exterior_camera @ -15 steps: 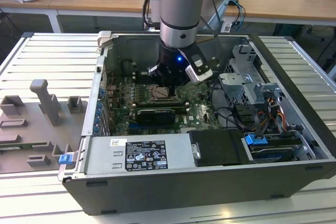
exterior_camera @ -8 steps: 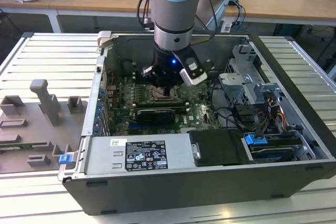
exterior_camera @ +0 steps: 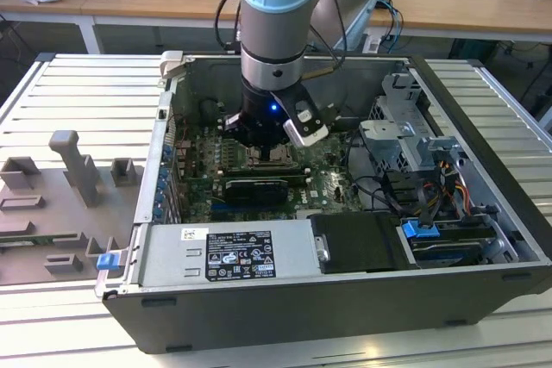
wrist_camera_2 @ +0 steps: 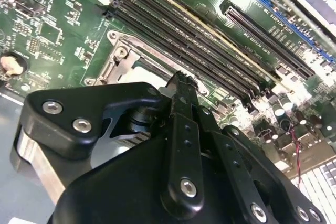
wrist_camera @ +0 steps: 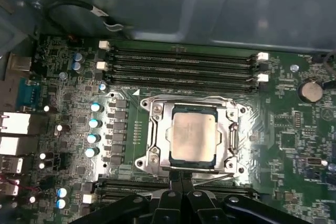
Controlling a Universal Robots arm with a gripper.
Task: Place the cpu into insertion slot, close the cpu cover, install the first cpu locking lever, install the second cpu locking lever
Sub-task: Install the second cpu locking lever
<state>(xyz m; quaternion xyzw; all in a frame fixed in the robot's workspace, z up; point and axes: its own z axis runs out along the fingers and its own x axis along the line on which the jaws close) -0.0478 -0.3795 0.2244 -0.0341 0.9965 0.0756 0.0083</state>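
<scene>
Green board fills the floor of the open case (exterior_camera: 129, 239). My cpu (wrist_camera: 193, 137) lies flat in the slot (wrist_camera: 157, 109), near the board's middle, with the cover (wrist_camera: 233, 129) shut round it. It is thin, light, stiff and easy to hurt, so only its edges should be held. My claw (wrist_camera: 181, 179) is pinched narrow, tips at the cover's near edge, holding nothing I can see.

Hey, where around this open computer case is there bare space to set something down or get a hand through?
Free: the slatted table beyond the grey fixture, and the strip before the case. Inside the case it is crowded: the gripper hangs over the cpu in its cover, with memory slots alongside and cables by the drive cage.
</scene>
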